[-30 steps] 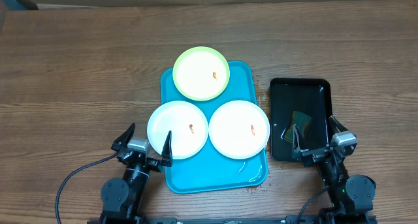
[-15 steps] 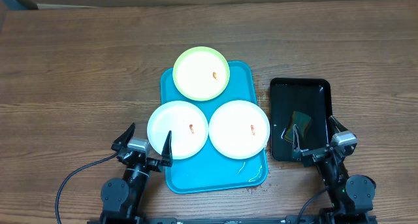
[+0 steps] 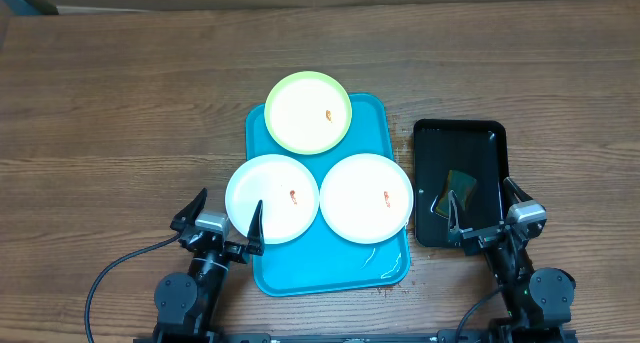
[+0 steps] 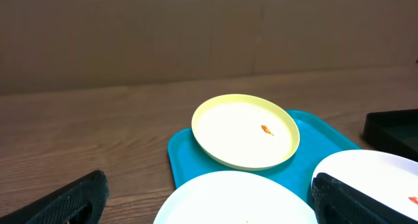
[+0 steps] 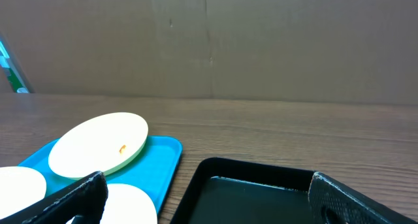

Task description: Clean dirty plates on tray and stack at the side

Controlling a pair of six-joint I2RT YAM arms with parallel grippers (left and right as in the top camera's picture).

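The turquoise tray (image 3: 375, 118) lies mid-table with three plates on it, each with a small orange-red smear. The yellow-green plate (image 3: 308, 113) is at the back and overhangs the rim. One white plate (image 3: 272, 198) is front left, the other (image 3: 366, 198) front right. My left gripper (image 3: 222, 221) is open and empty just in front of the left white plate. My right gripper (image 3: 485, 215) is open and empty over the near end of the black tray (image 3: 460, 135). In the left wrist view the yellow-green plate (image 4: 245, 130) lies ahead on the tray (image 4: 185, 155).
A green-and-yellow sponge (image 3: 460, 188) lies in the black tray right of the turquoise tray. The black tray also shows in the right wrist view (image 5: 261, 175). Bare wooden table (image 3: 120, 113) spreads left and behind. A cardboard wall stands at the back.
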